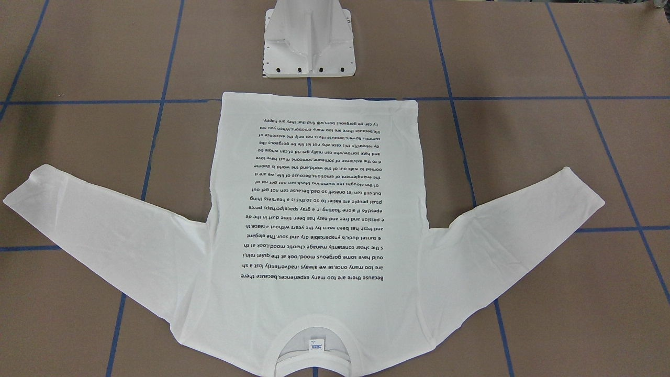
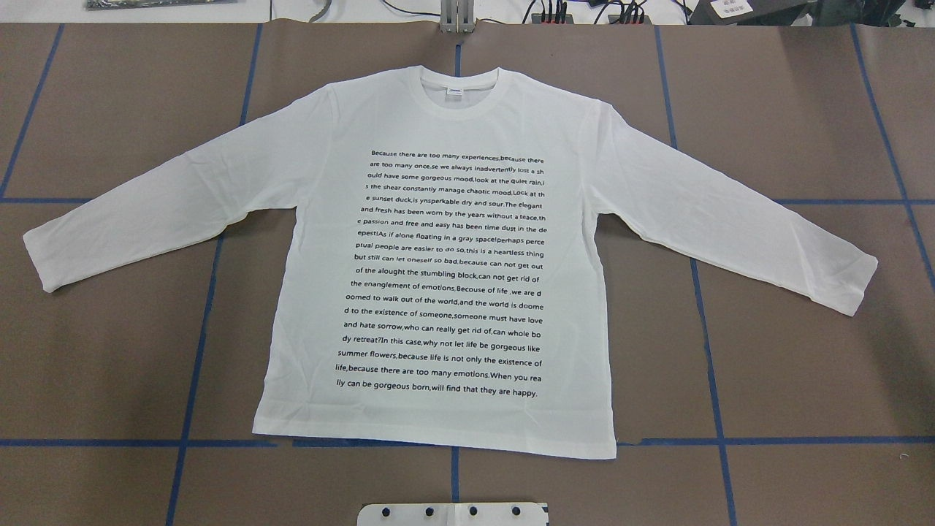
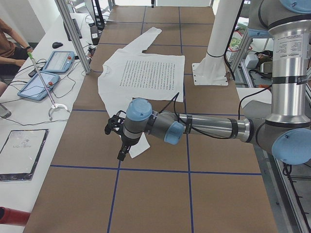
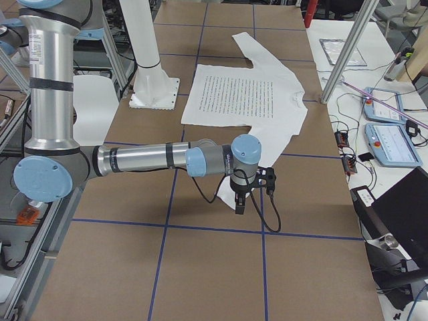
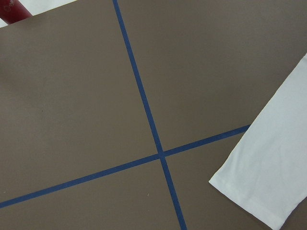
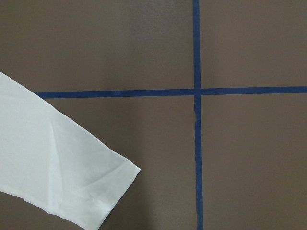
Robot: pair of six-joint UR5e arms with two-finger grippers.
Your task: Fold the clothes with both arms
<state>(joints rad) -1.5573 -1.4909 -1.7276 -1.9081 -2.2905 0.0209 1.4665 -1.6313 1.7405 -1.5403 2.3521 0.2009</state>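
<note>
The shirt (image 2: 445,256) is white with a block of black text (image 2: 447,274), on a brown table (image 2: 803,351) gridded with blue tape (image 2: 803,440), a white pedestal (image 1: 309,47) beyond its hem, and grey arms (image 3: 209,127) capped light blue.

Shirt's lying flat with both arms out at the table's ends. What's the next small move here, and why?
Probably lower the left arm and right arm toward the sleeve ends below them. The T-shirt lies spread print-up with both sleeves out. Each wrist view shows a cuff, the left cuff and the right cuff, lying loose on the table, ungrasped.
</note>
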